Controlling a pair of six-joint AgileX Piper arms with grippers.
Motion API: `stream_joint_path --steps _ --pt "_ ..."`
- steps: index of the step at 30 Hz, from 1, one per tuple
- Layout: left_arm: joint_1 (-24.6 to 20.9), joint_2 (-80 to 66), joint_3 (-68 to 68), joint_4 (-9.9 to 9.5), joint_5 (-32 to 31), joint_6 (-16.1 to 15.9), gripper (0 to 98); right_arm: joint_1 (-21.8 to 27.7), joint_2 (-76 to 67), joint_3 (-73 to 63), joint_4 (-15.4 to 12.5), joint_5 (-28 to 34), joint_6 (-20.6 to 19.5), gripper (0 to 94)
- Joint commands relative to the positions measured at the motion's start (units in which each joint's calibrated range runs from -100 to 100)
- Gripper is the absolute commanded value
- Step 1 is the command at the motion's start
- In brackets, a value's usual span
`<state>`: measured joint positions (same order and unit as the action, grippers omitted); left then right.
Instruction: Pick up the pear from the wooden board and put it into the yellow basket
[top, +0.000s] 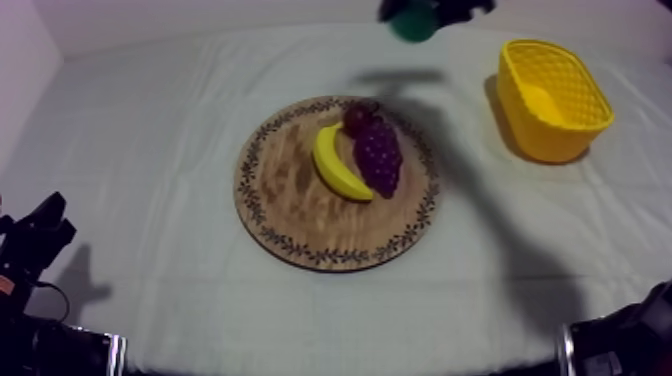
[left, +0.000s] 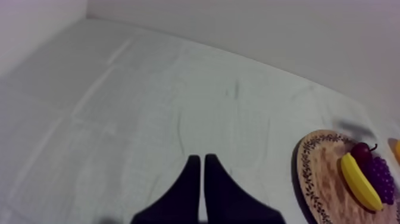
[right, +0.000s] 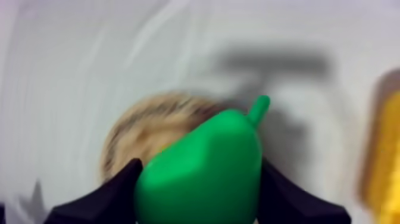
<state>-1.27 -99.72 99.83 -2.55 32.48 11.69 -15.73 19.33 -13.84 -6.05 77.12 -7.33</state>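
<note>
Right gripper (right: 199, 179) holds the pear (right: 208, 158) in its fingers above the desk (top: 150, 150); left gripper (left: 202, 161) rests, fingers narrowly together.

The light is soft and a bit dim — a big grey shadow lies across the cloth (top: 150, 140), right of the board (top: 285, 200).

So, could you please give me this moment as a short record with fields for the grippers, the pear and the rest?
right gripper: jaws shut on the pear, held up in the air
pear: off the wooden board, not yet in the yellow basket
left gripper: jaws together, empty, low at its side
on the board: banana, grapes, small red fruit
</note>
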Motion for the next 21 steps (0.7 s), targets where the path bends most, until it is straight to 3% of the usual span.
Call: stream_joint_path --steps 1,9,17,21 --pt "0.00 -0.02 -0.05 -0.01 0.01 0.00 0.1 7.56 0.31 0.80 1.25 -1.17 0.41 35.6" --pt "0.00 -0.02 -0.05 -0.01 0.01 0.00 0.1 16.50 1.60 6.21 3.50 -6.89 1.58 35.3" --pt "0.00 -0.02 -0.05 -0.01 0.01 0.00 0.1 19.15 2.38 13.28 5.53 -11.83 0.96 36.6" --pt "0.00 -0.02 -0.05 -0.01 0.01 0.00 0.1 19.79 2.46 16.64 6.01 -13.62 0.83 44.7"
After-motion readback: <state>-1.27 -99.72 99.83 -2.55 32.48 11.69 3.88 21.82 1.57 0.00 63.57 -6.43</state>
